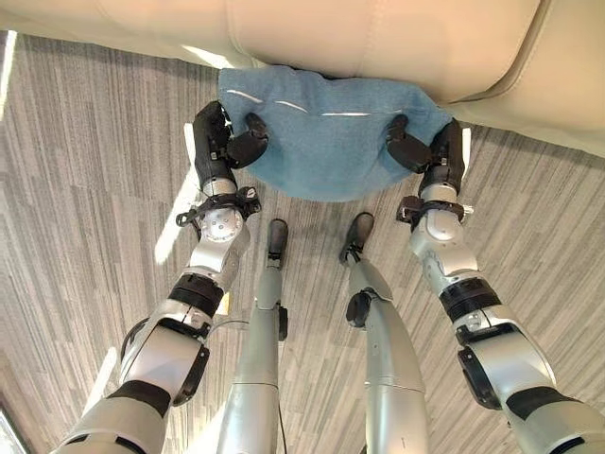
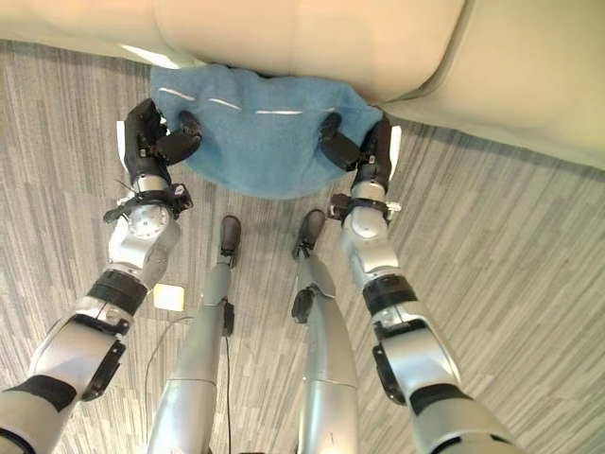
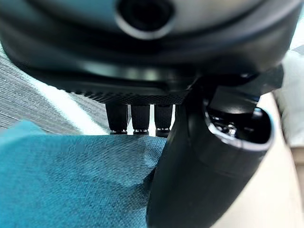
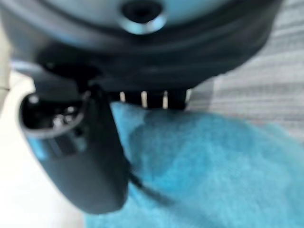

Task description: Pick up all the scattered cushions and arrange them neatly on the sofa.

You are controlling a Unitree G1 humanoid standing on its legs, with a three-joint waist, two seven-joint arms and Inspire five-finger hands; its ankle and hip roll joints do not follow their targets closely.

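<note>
Left hand (image 1: 227, 142) & right hand (image 1: 427, 151) grip blue cushion (image 1: 326, 132) btwn them, against sofa (image 1: 378, 43).

We see one blue cushion (image 1: 326, 132), soft and of a woven, slightly fuzzy cloth, with a thin pale seam line running across its upper part. It hangs above the grey striped floor (image 1: 85, 189), its far edge pressed against the front of the cream sofa (image 1: 378, 38). Its lower edge sags in a curve. Each of its two side ends is pinched in a dark hand, one per side.
</note>
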